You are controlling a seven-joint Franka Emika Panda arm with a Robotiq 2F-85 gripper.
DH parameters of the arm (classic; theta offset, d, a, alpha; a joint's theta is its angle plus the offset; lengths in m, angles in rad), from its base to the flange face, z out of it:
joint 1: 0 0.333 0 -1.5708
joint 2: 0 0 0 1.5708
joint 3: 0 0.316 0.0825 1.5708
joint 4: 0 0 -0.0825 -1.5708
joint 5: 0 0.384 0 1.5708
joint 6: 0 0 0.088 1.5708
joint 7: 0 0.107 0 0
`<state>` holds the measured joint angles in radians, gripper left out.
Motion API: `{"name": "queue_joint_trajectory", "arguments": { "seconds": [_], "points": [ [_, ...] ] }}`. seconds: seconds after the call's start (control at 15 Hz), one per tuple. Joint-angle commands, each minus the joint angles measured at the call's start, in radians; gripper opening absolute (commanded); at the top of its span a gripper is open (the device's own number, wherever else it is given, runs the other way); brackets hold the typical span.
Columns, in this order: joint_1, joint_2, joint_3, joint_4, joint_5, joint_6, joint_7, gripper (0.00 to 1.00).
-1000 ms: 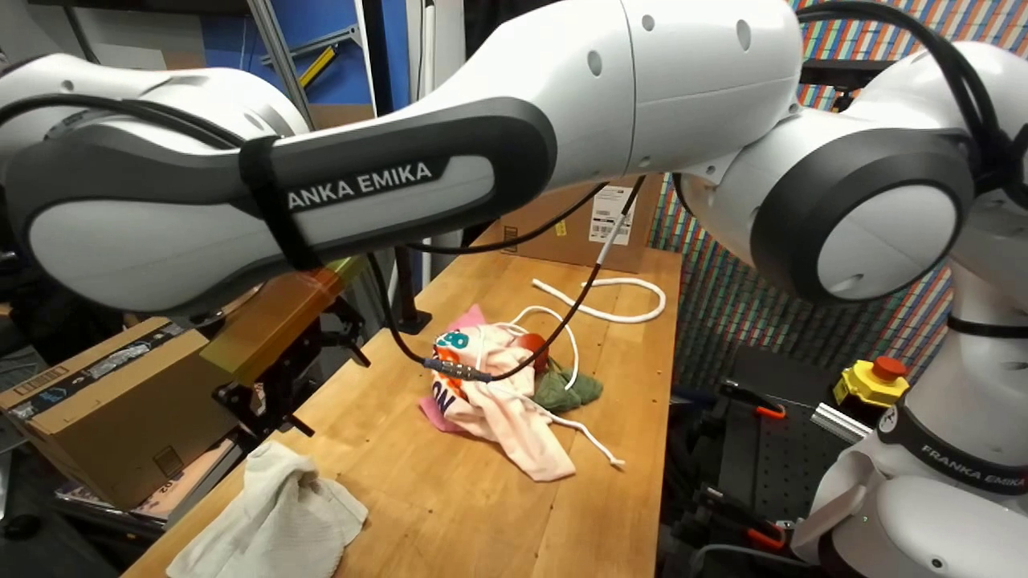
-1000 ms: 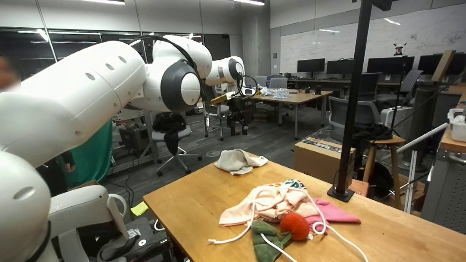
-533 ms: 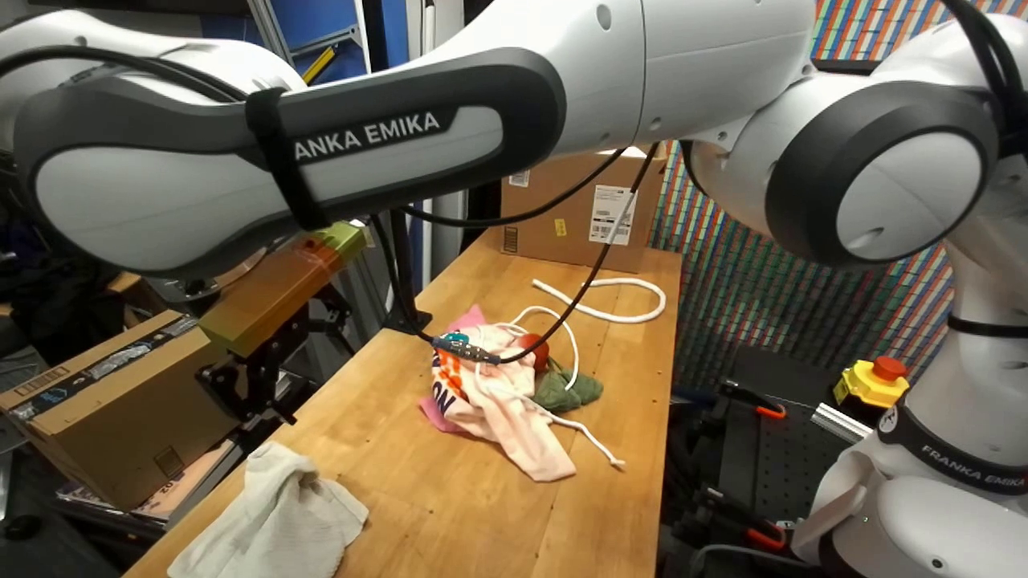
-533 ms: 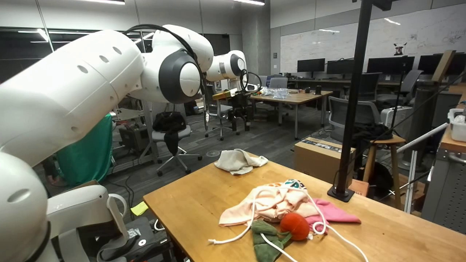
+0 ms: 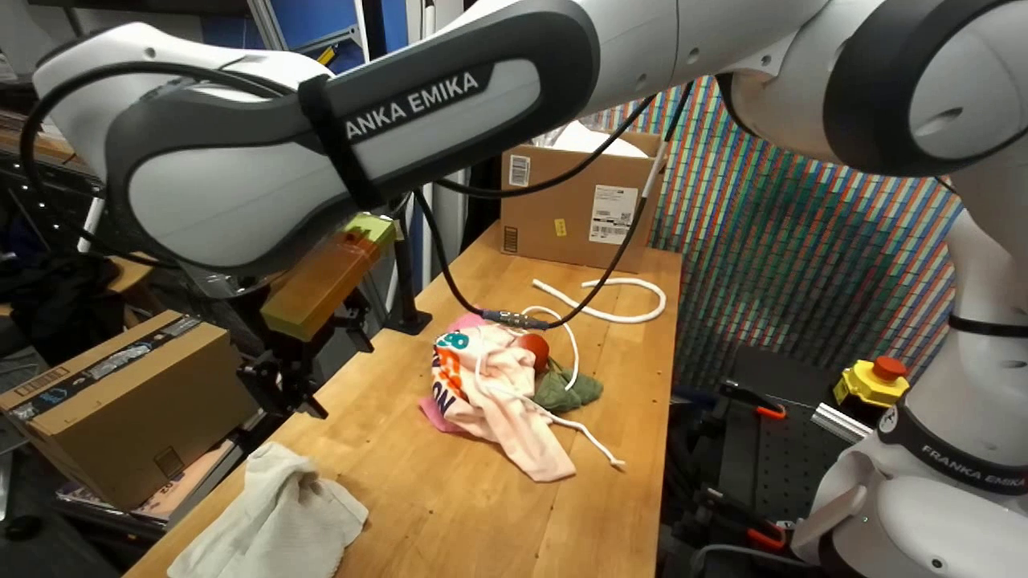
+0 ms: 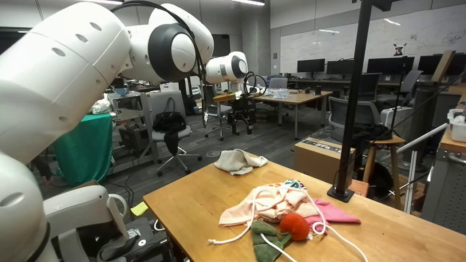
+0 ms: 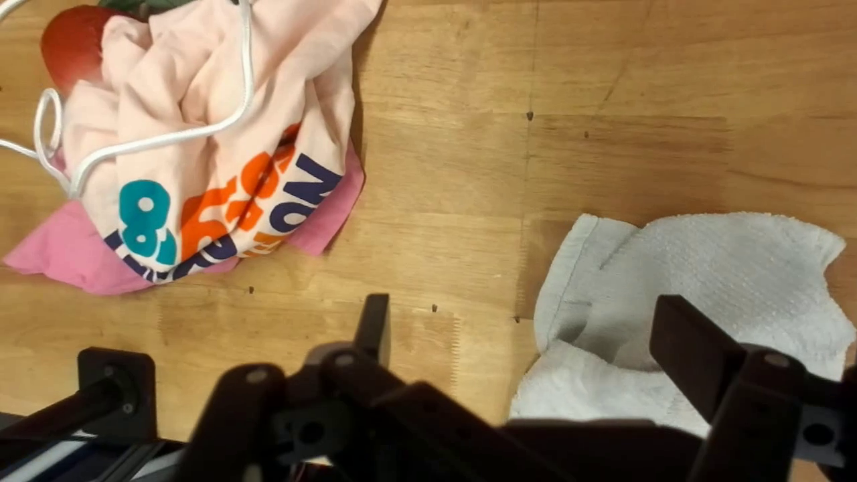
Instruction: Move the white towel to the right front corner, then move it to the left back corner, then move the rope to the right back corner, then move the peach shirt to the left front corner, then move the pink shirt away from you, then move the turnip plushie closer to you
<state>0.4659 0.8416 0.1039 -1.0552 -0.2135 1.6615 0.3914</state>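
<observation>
Over the last second your Panda arm [image 5: 450,96] has risen in both exterior views. Your gripper [image 5: 341,378] has edged toward the end of the tabletop [image 5: 482,514] bearing the open cardboard box [image 5: 562,201], whose top now shows in an exterior view; there, the hanging cable [image 5: 514,319] now clears the peach shirt's [image 5: 522,441] print.

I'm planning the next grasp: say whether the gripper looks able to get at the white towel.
Probably yes: the gripper is open and empty, and nothing visible lies on the white towel.

wht towel [image 5: 277,514] on tbl [image 5: 462,518], apart fr peach shirt [image 5: 506,421]
</observation>
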Motion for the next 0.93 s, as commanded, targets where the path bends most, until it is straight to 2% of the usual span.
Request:
{"name": "queue_joint_trajectory", "arguments": {
  "seconds": [0.0,0.33,0.47,0.67,0.87],
  "points": [
    [-0.035,-0.146,0.025,-0.243,0.017,0.105,-0.019,1.00],
    [-0.052,-0.258,0.051,-0.476,0.035,0.220,-0.003,1.00],
    [-0.045,-0.301,0.039,-0.567,0.027,0.276,-0.006,1.00],
    [-0.068,-0.375,0.039,-0.716,0.021,0.367,-0.032,1.00],
    [-0.101,-0.427,0.036,-0.813,0.027,0.424,-0.053,1.00]
  ]
}}
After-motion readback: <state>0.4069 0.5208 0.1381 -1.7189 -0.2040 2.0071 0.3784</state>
